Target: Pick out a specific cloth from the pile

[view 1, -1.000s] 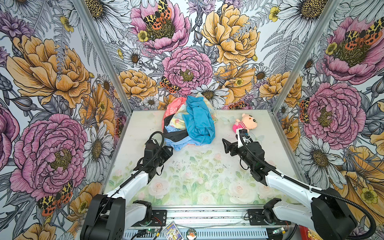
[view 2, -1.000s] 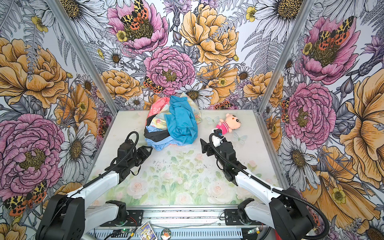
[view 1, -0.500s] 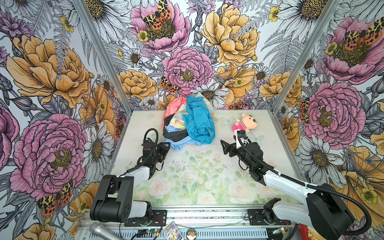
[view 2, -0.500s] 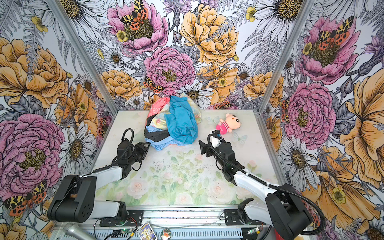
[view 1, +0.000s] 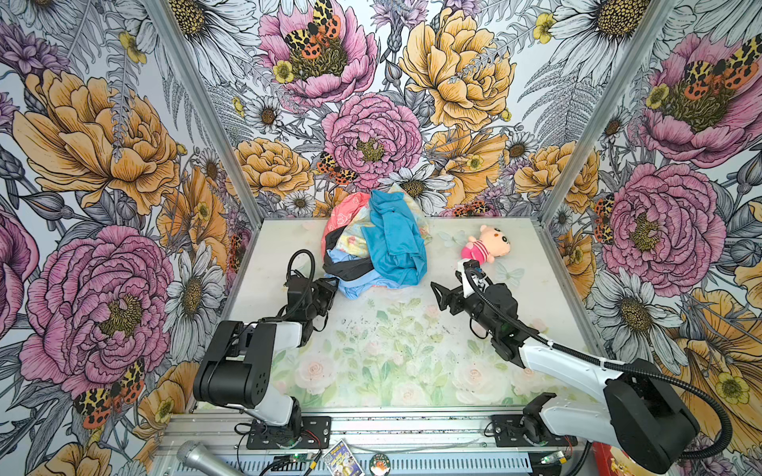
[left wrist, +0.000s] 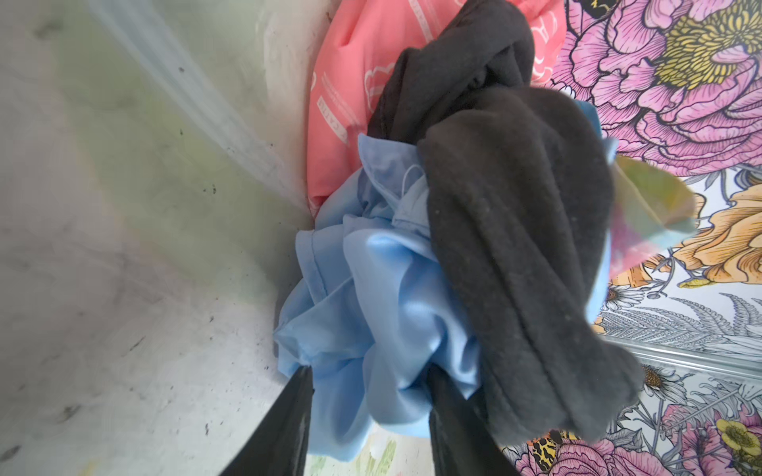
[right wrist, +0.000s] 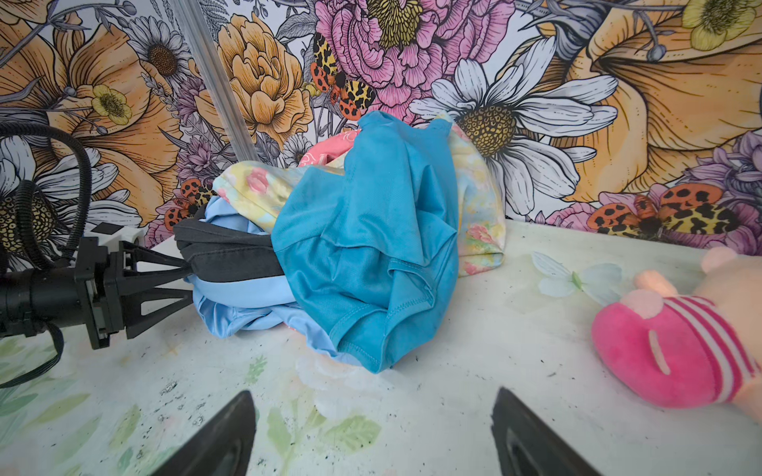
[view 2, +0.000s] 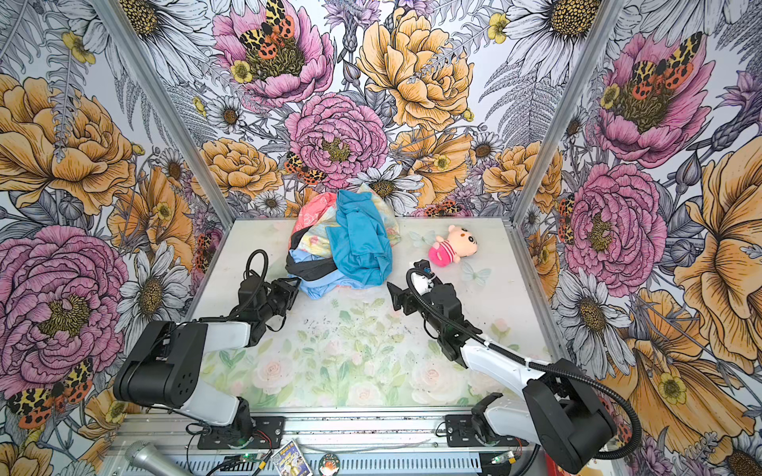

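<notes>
**Left gripper (left wrist: 369, 371) on the cloth (left wrist: 371, 296), low at the pile's (view 1: 391, 243) near-left edge**

The cloth lies at the pile's base, under the black piece (left wrist: 515, 247). My left jaws straddle a bunched fold of it, but I cannot tell whether they pinch yet. I'd close on pale blue alone, stay clear of the black piece, then draw out low and slow. The right gripper (right wrist: 373, 391) hovers agape and empty beside the pile. Count: one cloth, one pile of five fabrics showing, one toy (view 1: 484, 247), two grippers.
</notes>
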`<state>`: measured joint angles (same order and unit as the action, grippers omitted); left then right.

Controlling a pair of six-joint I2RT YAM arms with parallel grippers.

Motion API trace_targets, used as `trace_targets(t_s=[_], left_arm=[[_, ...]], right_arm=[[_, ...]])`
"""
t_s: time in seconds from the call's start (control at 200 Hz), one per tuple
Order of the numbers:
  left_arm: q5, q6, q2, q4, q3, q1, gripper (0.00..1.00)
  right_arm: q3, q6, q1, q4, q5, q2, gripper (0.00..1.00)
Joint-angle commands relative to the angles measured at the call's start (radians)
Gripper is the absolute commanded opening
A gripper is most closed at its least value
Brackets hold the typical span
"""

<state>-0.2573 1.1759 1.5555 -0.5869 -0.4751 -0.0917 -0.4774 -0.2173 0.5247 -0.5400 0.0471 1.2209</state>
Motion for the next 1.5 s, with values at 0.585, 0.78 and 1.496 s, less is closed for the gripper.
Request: trace_targets(t_s=[0.585,0.78,1.496], left_arm=[[0.022,-0.147,-0.23,0.207,-0.137,0.006,0.0],[0.052,-0.242,-0.348,0.423,-0.281,-0.006,0.0],[0.031,-0.396,-0.121,0.632,-0.906,-0.02,0.0]], right_arm=[[-0.038,0.034,0.027,0.084,-0.043,-0.058,0.9],[-0.052,0.038,0.03,0.106,-0.054,-0.063,0.9],[-0.147,0.032,0.034,0.235,-0.069,-0.075,0.9]])
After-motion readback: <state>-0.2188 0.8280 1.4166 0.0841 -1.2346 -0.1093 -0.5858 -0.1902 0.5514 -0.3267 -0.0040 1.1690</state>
